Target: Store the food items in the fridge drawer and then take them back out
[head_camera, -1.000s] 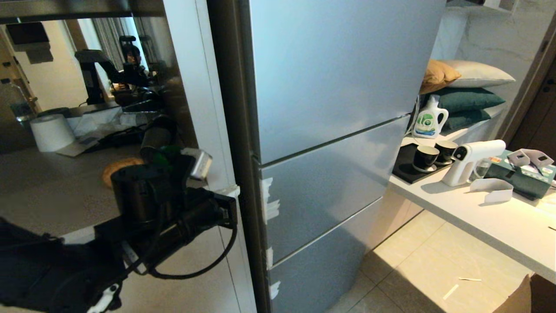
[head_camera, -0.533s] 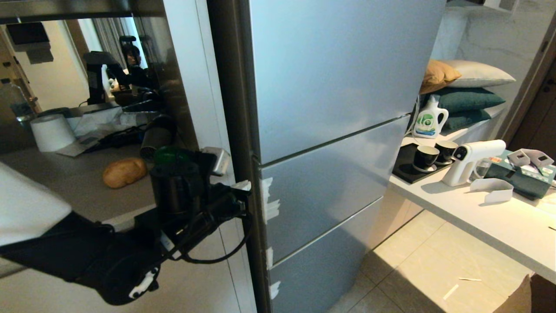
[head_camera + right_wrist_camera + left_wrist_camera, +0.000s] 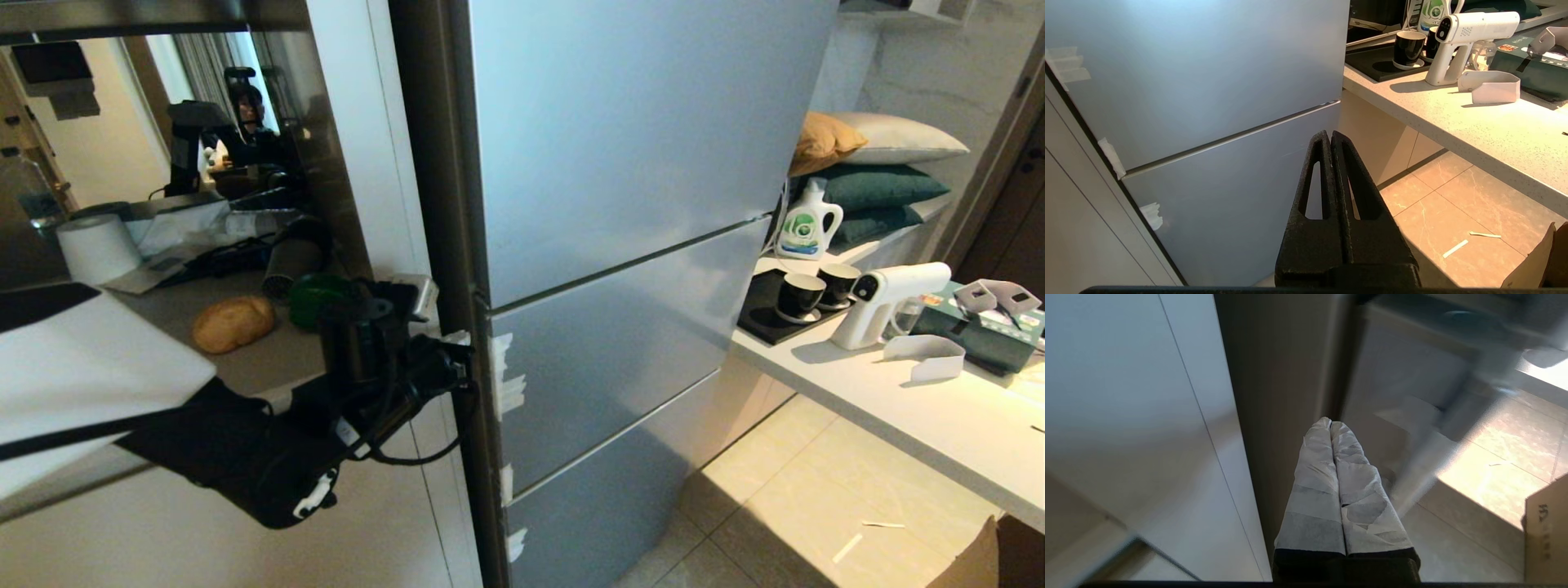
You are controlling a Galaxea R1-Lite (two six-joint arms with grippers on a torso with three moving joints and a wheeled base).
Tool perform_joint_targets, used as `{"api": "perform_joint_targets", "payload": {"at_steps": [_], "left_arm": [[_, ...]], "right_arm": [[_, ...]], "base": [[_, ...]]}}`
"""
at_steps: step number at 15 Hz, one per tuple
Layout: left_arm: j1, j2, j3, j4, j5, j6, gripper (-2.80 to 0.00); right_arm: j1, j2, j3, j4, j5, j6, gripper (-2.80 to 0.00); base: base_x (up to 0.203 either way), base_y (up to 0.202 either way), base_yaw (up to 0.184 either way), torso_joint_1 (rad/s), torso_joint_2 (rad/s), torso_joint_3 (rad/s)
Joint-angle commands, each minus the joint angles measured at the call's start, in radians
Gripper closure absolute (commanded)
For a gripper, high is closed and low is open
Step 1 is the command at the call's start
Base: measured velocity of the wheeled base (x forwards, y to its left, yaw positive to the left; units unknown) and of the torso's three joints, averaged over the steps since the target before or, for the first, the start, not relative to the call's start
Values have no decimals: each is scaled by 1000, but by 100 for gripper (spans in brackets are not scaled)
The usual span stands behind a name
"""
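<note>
the left pincer (image 3: 459, 336), its taped fingers (image 3: 1331, 473) pressed together on nothing, has swung in from lower left over the last second and now sits with its tips at the dark left edge of the fridge drawer (image 3: 604, 359), the middle silver panel of the fridge (image 3: 637, 147). a moment ago the arm covered the tabletop on the far left; now the forearm still covers its left front part, but the potato (image 3: 233, 322) shows there with the green bell pepper (image 3: 314, 287) just to its right, both lying loose and not yet stored. the drawer is shut flush. my reading is that the arm is getting ready to hook the panel's edge by the tape strips (image 3: 508, 384) and pull, the opening step. the right pincer (image 3: 1331, 141) hangs parked in front of the lower fridge panels, its black jaws closed and empty.
</note>
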Motion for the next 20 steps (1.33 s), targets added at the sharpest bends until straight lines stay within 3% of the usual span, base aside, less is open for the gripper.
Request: {"api": "perform_joint_targets", "payload": {"at_steps": [1, 10, 15, 20], "left_arm": [[0, 35, -29, -6, 0, -1, 0], [-51, 21, 2, -9, -10, -2, 0], [-88, 20, 46, -9, -64, -5, 0], [-143, 18, 75, -9, -71, -12, 0]], "right_arm": [[0, -2, 31, -1, 0, 0, 0], [0, -2, 31, -1, 0, 0, 0], [0, -2, 31, -1, 0, 0, 0], [0, -2, 31, -1, 0, 0, 0]], "base": [[0, 0, 0, 0, 0, 0], [0, 0, 0, 0, 0, 0], [0, 0, 0, 0, 0, 0], [0, 0, 0, 0, 0, 0]]}}
